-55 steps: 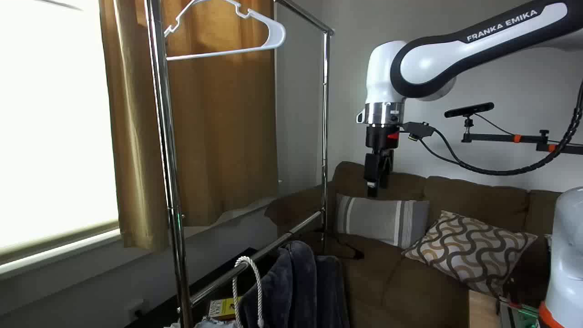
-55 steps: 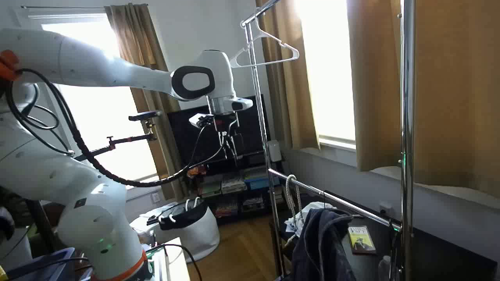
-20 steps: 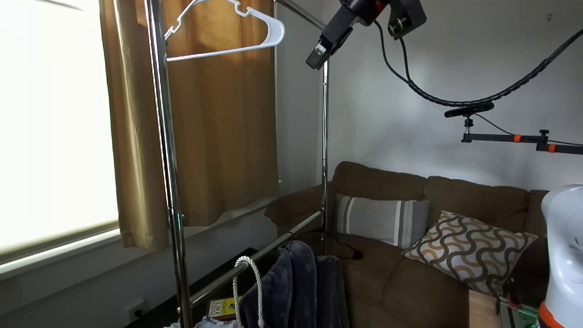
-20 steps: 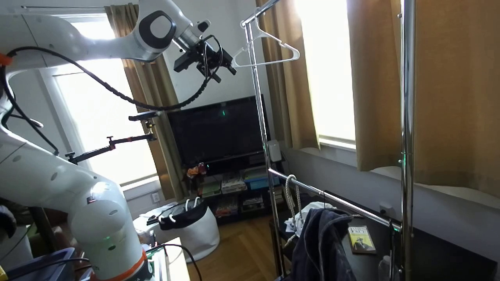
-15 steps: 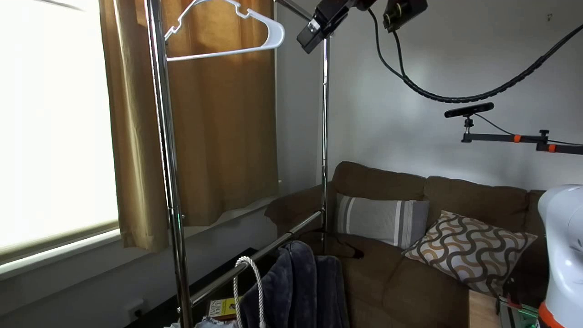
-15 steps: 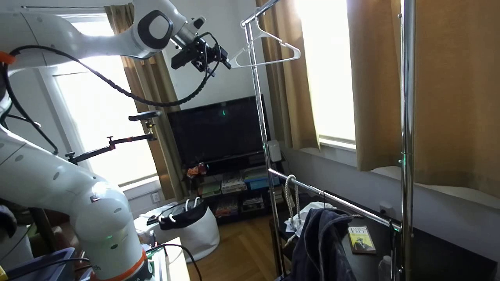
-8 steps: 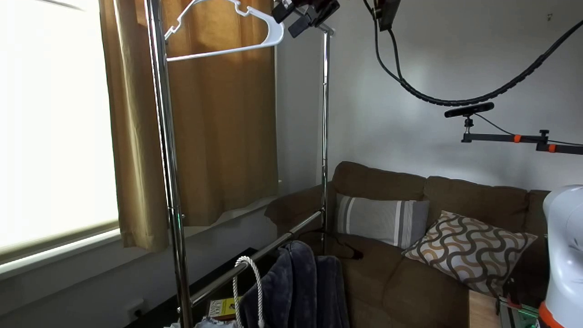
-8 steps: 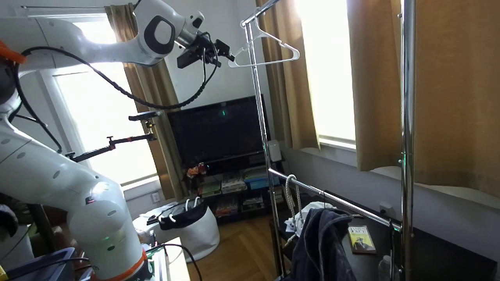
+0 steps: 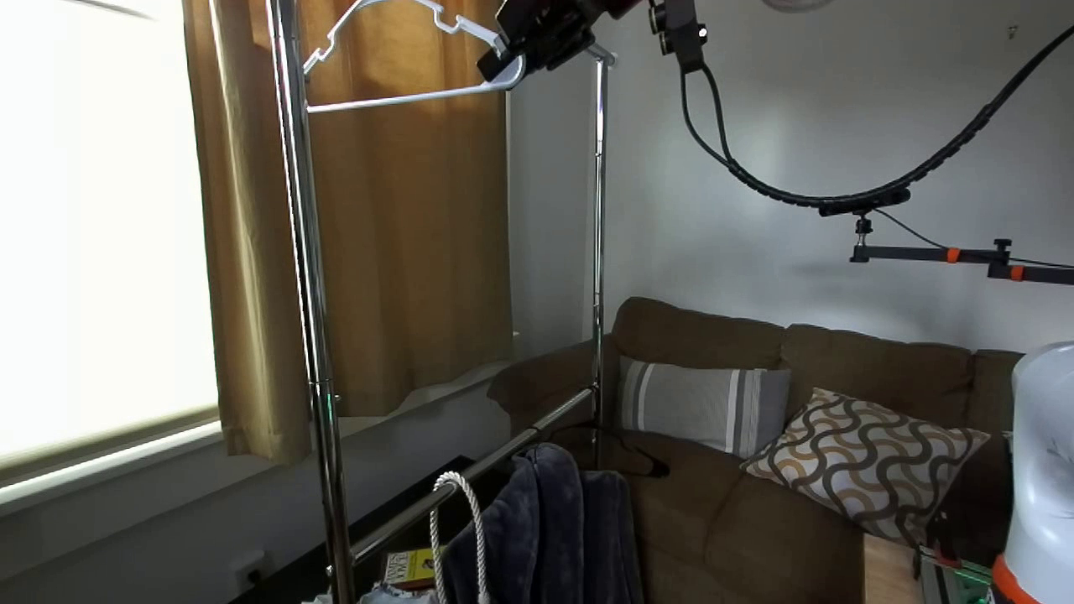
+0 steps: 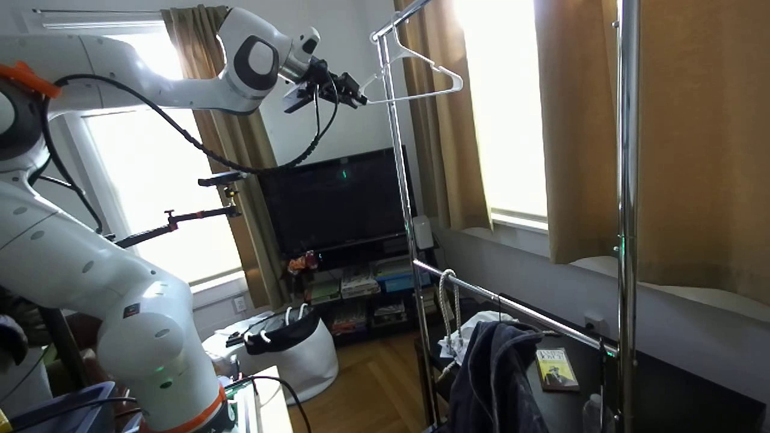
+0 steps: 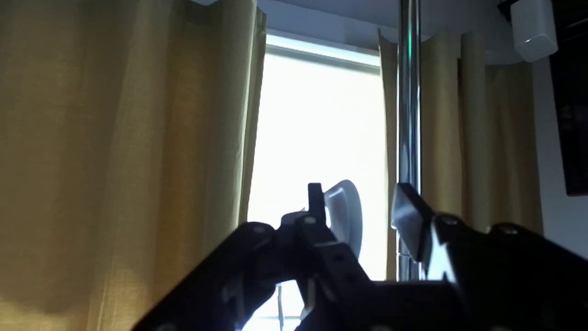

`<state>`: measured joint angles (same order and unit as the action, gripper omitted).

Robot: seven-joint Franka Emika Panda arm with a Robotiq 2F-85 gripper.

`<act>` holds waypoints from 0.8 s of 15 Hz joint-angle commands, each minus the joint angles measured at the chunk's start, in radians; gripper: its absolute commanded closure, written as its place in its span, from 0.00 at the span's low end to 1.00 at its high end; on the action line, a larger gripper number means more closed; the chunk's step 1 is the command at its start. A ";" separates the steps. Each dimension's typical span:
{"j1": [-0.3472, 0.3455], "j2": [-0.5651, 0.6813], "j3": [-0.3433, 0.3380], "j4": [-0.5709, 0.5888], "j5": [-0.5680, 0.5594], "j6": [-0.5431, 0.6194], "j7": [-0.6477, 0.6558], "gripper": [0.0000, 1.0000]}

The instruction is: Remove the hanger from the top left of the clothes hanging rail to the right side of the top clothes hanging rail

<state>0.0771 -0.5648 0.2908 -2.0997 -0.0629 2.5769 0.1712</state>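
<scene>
Hanger (image 10: pixel 415 97) located on the top rail (image 10: pixel 412 9), at its left end, hook over the rail, just beside the left post (image 10: pixel 398 150). Transfer to the right side: not done. Of the steps required, only the approach appears close to complete; the grip, the lift off the rail, the carry to the right and the rehanging are all judged outstanding.

Fingers (image 11: pixel 316 202): apart, gripping nothing. In the wrist view (which stands upside down) the end of the hanger nearest the arm (image 10: pixel 186 94) shows between them, close to the finger at the left of that view, with a gap toward the one at the right. Contact with either finger cannot be told. In both exterior views the fingers overlap that same end.

Pose: forearm roughly level, extended from the left; wrist angled down; fingers aimed right, at the near end of the hanger and not at its hook. The cable (image 9: pixel 797 200) sags in a loop below the forearm.

Assessment: closing on that end would be the logical next step. Risk noted: held by one end only, the hanger may tilt or swivel as the hook is raised, so the lift should clear the rail before any travel to the right.
</scene>
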 commanded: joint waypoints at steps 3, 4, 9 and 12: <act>-0.088 -0.014 0.063 0.008 -0.092 -0.006 0.126 0.99; -0.091 -0.016 0.067 0.006 -0.099 -0.004 0.133 1.00; -0.118 -0.047 0.074 -0.006 -0.124 0.029 0.175 0.98; -0.141 -0.078 0.074 -0.019 -0.126 0.059 0.208 0.98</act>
<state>-0.0276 -0.5969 0.3492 -2.0931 -0.1620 2.6037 0.3225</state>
